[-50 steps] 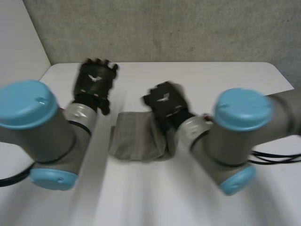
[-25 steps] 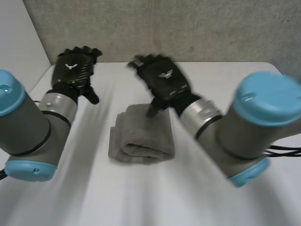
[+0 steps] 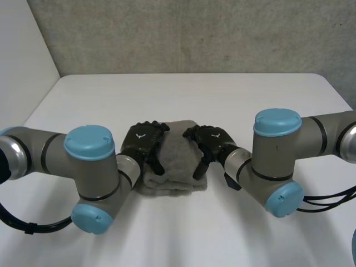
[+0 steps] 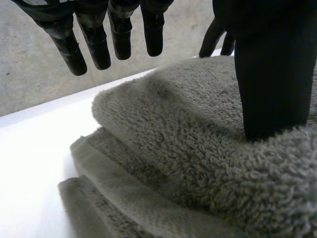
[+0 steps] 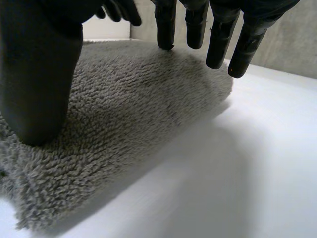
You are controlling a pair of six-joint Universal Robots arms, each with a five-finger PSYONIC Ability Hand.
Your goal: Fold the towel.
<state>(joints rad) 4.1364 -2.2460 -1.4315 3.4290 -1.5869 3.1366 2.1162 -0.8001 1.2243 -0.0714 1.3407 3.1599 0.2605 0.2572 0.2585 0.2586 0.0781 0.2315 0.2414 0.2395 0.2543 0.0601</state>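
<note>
**Support:** Report from the near edge outward.

**Operator:** Nearest me, the left arm and right arm are bent low over the white bench. Between them, at mid-bench, lies the grey towel, already a thick folded stack. My left hand rests on its left edge and my right hand on its right edge. Beyond is bare bench, then a grey wall.

**Support:** State of the fingers?

**Operator:** In the left wrist view, the fingers hang straight and slightly spread above the top layer, gripping nothing. The thumb presses down into the pile. The right wrist view shows the same arrangement: fingers straight over the towel's far edge, thumb planted on the cloth. Neither hand pinches the towel.

**Support:** Handling characteristics?

**Operator:** I judge it light, soft, thick-piled terry. Lifted from one point, it would likely sag and its layers slide apart. Recommended hold: pinch all layers of one edge together at two corners, one per hand, or press flat from above. It is not fragile, and the pile should give the fingers good friction.

**Support:** Limitations?

**Operator:** I cannot count the layers; the left wrist view shows several edges stacked. In the head view my palms cover the sides of the stack. I cannot tell whether the fingertips touch the cloth.
</note>
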